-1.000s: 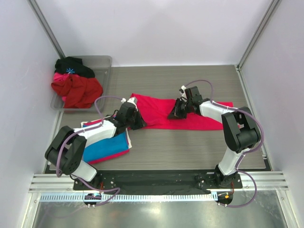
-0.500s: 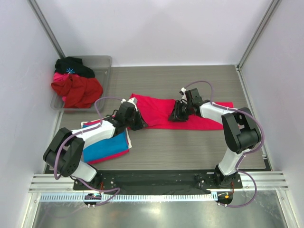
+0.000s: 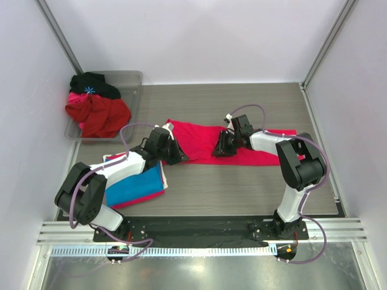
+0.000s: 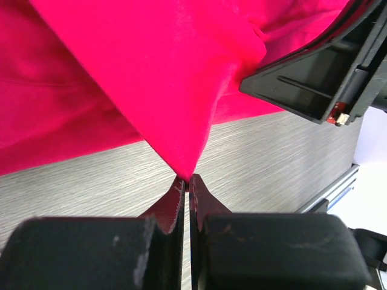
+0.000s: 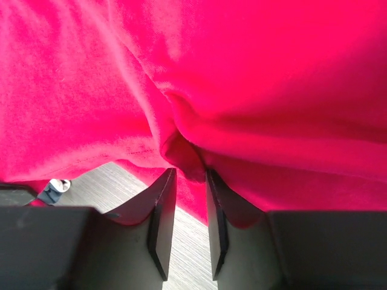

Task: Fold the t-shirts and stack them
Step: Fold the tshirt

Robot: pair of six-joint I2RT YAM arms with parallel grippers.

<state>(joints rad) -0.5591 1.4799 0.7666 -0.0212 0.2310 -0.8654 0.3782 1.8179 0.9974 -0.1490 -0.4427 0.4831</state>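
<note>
The crimson-pink t-shirt (image 3: 199, 140) lies spread across the middle of the table. My left gripper (image 3: 176, 156) is shut on its near left corner; in the left wrist view (image 4: 186, 178) the cloth (image 4: 151, 72) rises taut from the tips. My right gripper (image 3: 220, 148) sits on the shirt's middle, its jaws narrowly apart with a bunched fold of the shirt (image 5: 242, 72) between the tips (image 5: 186, 172), not yet pinched. A folded bright blue t-shirt (image 3: 136, 188) lies at the front left on a pink-red one (image 3: 142, 200), partly hidden under my left arm.
A clear plastic bin (image 3: 134, 77) at the back left holds a red garment (image 3: 97, 115) and a black one (image 3: 94, 83). White walls close in on both sides. The right gripper's black body (image 4: 314, 78) shows close by in the left wrist view.
My right gripper has come down a little onto the crimson-pink shirt. My left gripper has barely moved and keeps hold of the corner.
</note>
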